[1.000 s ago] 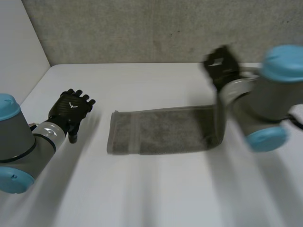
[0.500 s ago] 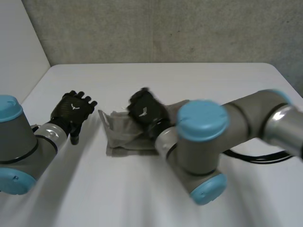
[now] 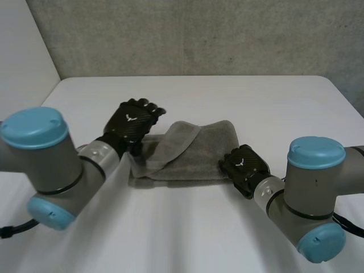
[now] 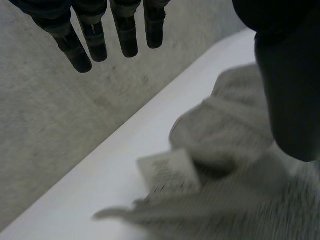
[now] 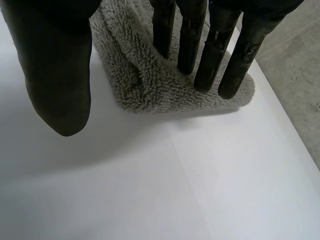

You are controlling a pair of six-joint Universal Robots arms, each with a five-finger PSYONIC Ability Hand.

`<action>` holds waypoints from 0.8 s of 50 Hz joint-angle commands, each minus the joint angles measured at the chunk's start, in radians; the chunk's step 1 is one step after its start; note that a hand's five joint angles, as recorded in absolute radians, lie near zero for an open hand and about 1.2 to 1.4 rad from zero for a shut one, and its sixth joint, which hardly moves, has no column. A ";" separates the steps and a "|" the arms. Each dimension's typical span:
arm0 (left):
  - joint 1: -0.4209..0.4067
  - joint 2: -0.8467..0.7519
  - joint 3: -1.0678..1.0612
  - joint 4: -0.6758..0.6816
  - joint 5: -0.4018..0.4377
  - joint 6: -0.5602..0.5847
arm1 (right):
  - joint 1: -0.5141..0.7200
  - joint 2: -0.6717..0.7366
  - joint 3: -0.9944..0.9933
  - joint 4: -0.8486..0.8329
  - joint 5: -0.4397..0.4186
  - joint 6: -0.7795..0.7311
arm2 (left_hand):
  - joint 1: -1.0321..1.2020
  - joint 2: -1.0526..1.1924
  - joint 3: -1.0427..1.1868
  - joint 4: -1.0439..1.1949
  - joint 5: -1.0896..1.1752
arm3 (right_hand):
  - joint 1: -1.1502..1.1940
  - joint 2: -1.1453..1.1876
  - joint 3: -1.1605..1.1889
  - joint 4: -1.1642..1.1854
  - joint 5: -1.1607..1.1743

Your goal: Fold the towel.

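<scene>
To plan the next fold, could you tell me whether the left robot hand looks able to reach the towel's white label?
Probably yes: the left robot hand hangs open over one end of the towel, whose label lies uncovered under its palm, nothing between.

Left arm (image 3: 54,165) and right arm (image 3: 310,193) are thick grey cylinders with round light-blue caps (image 3: 33,126) at the joints. Left hand (image 3: 135,120) and right hand (image 3: 243,166) are black, weave-textured, each with a small white mark (image 3: 130,118) on its back.
</scene>
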 commanded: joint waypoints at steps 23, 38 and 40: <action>-0.063 -0.427 0.467 -0.191 -0.134 -0.209 | 0.011 0.004 0.006 -0.061 0.002 0.033 | -0.032 -0.031 -0.016 -0.037 -0.179 | 0.008 0.020 0.015 0.016 0.007; 0.027 -0.222 0.243 -0.110 -0.363 -0.208 | 0.007 0.014 0.004 -0.126 0.000 0.102 | -0.041 -0.040 -0.025 -0.046 -0.188 | 0.233 0.245 0.240 0.242 0.233; 0.024 -0.217 0.219 -0.104 -0.363 -0.208 | 0.007 0.024 -0.002 -0.127 0.000 0.126 | -0.044 -0.043 -0.028 -0.049 -0.191 | 0.254 0.266 0.261 0.262 0.254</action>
